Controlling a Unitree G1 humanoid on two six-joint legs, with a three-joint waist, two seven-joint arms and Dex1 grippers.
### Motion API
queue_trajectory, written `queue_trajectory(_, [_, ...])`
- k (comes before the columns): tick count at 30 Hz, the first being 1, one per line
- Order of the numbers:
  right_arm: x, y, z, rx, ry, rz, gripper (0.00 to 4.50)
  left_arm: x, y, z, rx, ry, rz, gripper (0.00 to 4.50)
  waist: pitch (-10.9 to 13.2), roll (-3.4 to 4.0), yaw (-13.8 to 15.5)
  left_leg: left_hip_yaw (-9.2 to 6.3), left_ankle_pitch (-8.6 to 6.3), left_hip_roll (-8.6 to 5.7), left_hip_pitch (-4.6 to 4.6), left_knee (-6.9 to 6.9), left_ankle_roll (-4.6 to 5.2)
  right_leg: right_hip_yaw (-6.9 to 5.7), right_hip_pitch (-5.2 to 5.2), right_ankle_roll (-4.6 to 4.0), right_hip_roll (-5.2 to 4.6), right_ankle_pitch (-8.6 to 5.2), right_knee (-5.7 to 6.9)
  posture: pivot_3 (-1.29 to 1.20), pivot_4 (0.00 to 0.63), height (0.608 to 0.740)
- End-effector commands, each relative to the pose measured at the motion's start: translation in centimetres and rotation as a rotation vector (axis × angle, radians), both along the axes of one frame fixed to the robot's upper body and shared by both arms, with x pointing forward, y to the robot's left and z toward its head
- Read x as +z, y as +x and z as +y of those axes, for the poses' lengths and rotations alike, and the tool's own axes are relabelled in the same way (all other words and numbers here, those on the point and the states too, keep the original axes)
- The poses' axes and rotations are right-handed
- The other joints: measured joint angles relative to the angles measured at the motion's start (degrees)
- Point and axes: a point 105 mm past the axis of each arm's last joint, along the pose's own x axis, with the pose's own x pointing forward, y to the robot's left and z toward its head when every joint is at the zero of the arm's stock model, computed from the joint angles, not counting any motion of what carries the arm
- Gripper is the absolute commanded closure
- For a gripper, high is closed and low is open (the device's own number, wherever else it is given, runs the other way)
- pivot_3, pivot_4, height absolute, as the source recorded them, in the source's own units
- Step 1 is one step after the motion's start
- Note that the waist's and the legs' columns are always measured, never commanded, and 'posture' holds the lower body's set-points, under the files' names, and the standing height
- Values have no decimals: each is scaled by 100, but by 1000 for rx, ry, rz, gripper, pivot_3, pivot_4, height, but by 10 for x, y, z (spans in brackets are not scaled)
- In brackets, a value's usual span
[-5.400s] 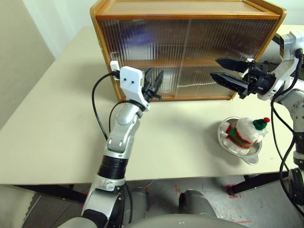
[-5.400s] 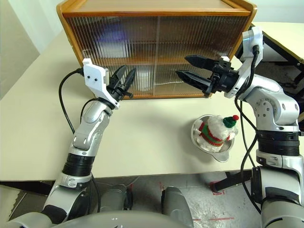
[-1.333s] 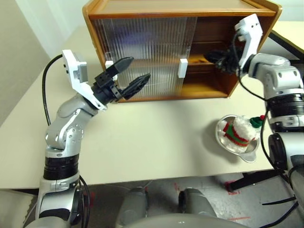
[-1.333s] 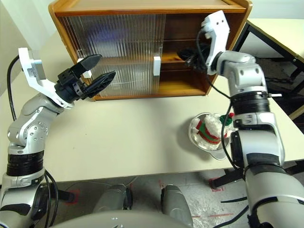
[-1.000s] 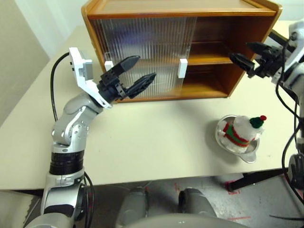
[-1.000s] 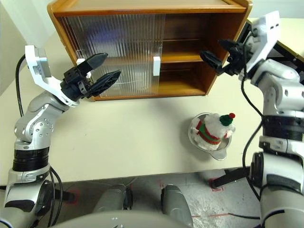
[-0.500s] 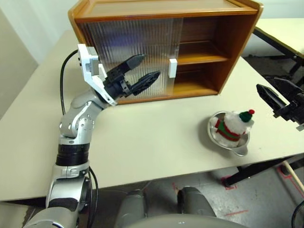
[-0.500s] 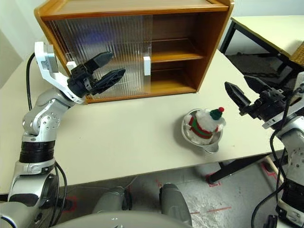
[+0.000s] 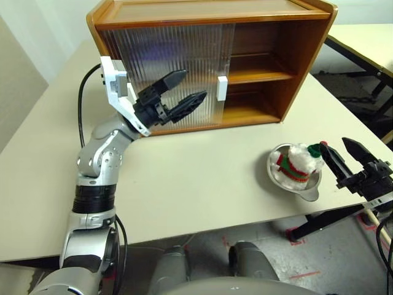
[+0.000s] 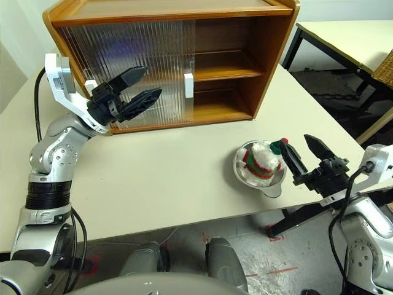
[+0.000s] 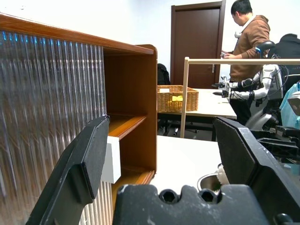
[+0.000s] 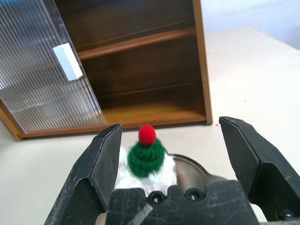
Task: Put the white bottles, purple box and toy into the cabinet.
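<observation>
The cabinet (image 9: 307, 43) stands at the back of the table. Its ribbed doors (image 9: 178, 67) are slid to the left and its right half is open, with bare shelves. The toy (image 9: 296, 163), white with a green hat, sits in a silver bowl near the table's front right. My right gripper (image 9: 334, 144) is open just right of the toy, level with it; in the right wrist view the toy (image 12: 146, 157) shows between its fingers. My left gripper (image 9: 191, 85) is open and empty in front of the doors. The white bottles are hidden. A purplish blur shows behind the doors; I cannot tell whether it is the purple box.
The silver bowl (image 9: 311, 194) lies close to the table's front edge. A second table (image 9: 368, 37) stands to the right across a gap. In the left wrist view a wicker basket (image 11: 177, 98), a person (image 11: 246, 42) and another robot (image 11: 260, 84) are beyond.
The cabinet's right door has been slid open. My right gripper has drawn back from the cabinet and dropped down beside the toy. The left gripper has risen and opened.
</observation>
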Motion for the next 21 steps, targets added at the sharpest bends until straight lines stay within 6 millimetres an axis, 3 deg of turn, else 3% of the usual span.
queue_trajectory(1, [-11, -5, 4, 15, -1, 26, 39, 1, -1, 1, 5, 19, -7, 0, 0, 0, 13, 0, 0, 0, 0, 0, 0, 0, 0, 0, 0, 0, 0, -45, 0, 740])
queue_trajectory(11, [-36, -12, 8, 30, 23, 104, 39, 3, -1, 0, 2, 16, -12, 0, -1, 0, 36, 0, -1, 0, 1, 0, -2, 0, 0, -9, -2, -5, 1, -44, 0, 740])
queue_trajectory(21, [-56, 0, 12, 40, 36, 137, 39, 5, -1, 1, 14, 15, -20, 0, -1, 0, 45, 0, -1, -1, 2, 0, -2, 0, 1, -11, -2, -5, 1, -22, 0, 740])
